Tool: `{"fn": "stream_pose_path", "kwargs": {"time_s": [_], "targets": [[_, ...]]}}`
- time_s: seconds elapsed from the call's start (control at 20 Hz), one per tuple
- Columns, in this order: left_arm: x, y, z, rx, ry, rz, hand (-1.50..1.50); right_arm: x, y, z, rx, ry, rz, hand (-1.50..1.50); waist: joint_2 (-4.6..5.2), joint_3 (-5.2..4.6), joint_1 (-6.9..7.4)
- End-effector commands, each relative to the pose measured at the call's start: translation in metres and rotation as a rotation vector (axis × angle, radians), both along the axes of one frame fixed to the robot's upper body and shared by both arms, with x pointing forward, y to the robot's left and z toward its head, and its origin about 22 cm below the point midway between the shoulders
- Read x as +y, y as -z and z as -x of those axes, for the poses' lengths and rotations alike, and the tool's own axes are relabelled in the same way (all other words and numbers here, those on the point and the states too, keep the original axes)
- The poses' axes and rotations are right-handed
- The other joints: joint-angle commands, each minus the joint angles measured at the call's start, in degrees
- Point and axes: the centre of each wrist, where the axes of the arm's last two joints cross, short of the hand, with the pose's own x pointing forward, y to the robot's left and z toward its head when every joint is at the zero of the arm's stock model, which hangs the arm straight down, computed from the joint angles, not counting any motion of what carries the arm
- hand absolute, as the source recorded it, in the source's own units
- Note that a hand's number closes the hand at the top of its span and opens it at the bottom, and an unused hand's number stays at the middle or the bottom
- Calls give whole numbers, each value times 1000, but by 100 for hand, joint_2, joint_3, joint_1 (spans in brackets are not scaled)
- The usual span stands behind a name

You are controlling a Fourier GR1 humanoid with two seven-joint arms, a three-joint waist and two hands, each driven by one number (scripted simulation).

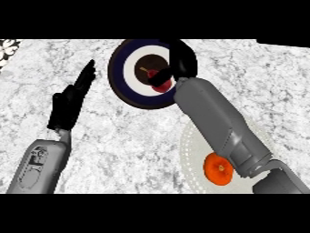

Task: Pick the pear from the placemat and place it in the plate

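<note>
Head view: red pear (160, 86) under right robot hand (178, 63), over the plate (127, 63).

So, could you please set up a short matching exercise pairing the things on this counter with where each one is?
Things:
1. plate
2. orange fruit
3. left hand
4. right hand

Places:
A. on the pale round placemat, beside the right forearm
B. over the plate's middle, fingers curled round a small red thing
C. at the far side of the counter, ringed dark blue and white
D. open and resting, left of the plate

Pairs: 1-C, 2-A, 3-D, 4-B
</note>
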Motion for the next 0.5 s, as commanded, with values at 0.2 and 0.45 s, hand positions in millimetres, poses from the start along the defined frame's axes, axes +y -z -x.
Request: {"fn": "stream_pose_path", "kwargs": {"time_s": [0.2, 0.45], "targets": [[7, -9, -5, -15, 18, 1, 0, -10, 1, 0, -125, 27, -298, -150, 16, 13, 98], [13, 11, 7, 16, -29, -6, 0, -17, -6, -4, -206, 155, -475, -150, -68, 7, -140]]}}
